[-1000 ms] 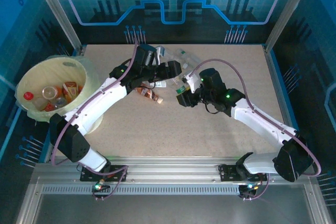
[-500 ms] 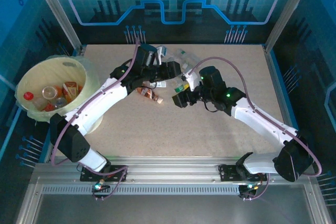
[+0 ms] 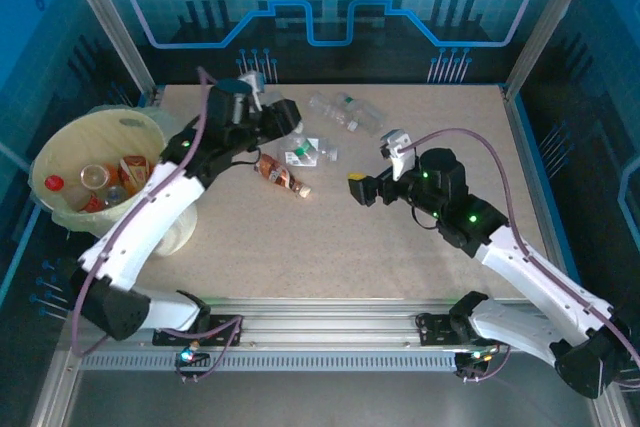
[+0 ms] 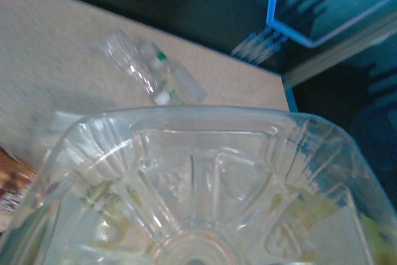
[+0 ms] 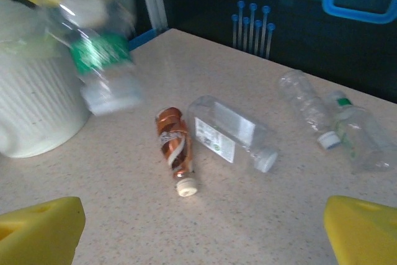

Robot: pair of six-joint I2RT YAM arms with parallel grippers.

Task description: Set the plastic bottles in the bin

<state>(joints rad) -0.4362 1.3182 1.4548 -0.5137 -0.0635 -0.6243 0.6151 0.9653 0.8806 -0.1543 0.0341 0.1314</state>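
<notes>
Left wrist view: clear bottle (image 4: 198, 203) is seen base-on, clamped in the closed left gripper (image 3: 275, 117) and held off the table (image 3: 300, 247), just right of the bin (image 3: 168, 152).

Step judged: carry to the bin. The bottle is best kept above the rim, brought over the middle of the opening and released only there. Its thin wall may slip if swung hard.

Left arm is stretched forward, wrist turned away from the bin.

Further from the bin, a brown bottle (image 5: 175, 150), a labelled clear bottle (image 5: 229, 131) and two more clear bottles (image 5: 329, 119) are lying on the table.

Right gripper (image 3: 375, 162), farthest from the bin, is spread wide and empty.
</notes>
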